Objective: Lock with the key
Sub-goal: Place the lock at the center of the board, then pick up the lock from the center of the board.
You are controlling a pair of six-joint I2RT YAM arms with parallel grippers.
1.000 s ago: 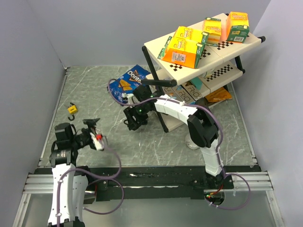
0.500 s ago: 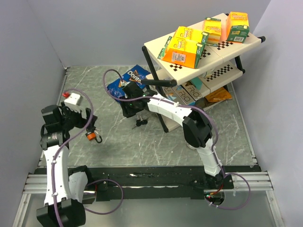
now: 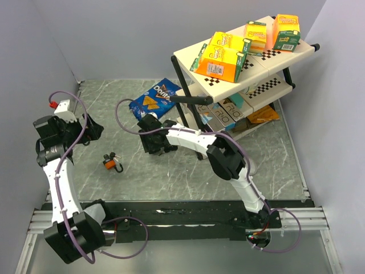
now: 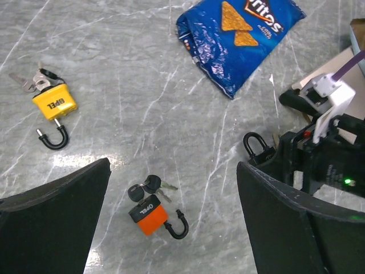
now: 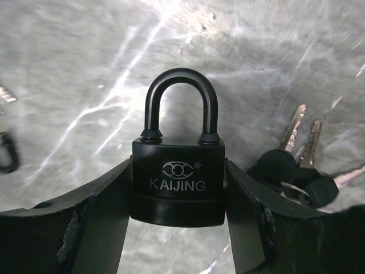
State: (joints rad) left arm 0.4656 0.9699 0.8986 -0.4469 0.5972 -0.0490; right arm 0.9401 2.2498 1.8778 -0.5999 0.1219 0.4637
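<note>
My right gripper [image 5: 178,197] is shut on the body of a black KAIJING padlock [image 5: 178,171], whose shackle points away from the wrist and is seated in the body. Two black-headed keys [image 5: 291,171] lie on the table just right of it. In the top view this gripper [image 3: 153,141] is low over the table's middle. My left gripper [image 4: 171,228] hangs open and empty, high above an orange padlock [image 4: 149,216] with an open shackle and keys [image 4: 145,185] at its base. A yellow padlock [image 4: 54,103], also open with a key in it, lies further left.
A blue Doritos bag [image 3: 153,98] lies at the back of the marble table [image 3: 188,177]. A black-framed shelf rack [image 3: 239,63] loaded with cartons stands at the back right, its front leg near my right arm. The orange padlock [image 3: 108,162] lies near the left arm.
My left arm has swung up and back to the far left, uncovering the orange padlock on the table. My right gripper has shifted slightly left with the black padlock.
</note>
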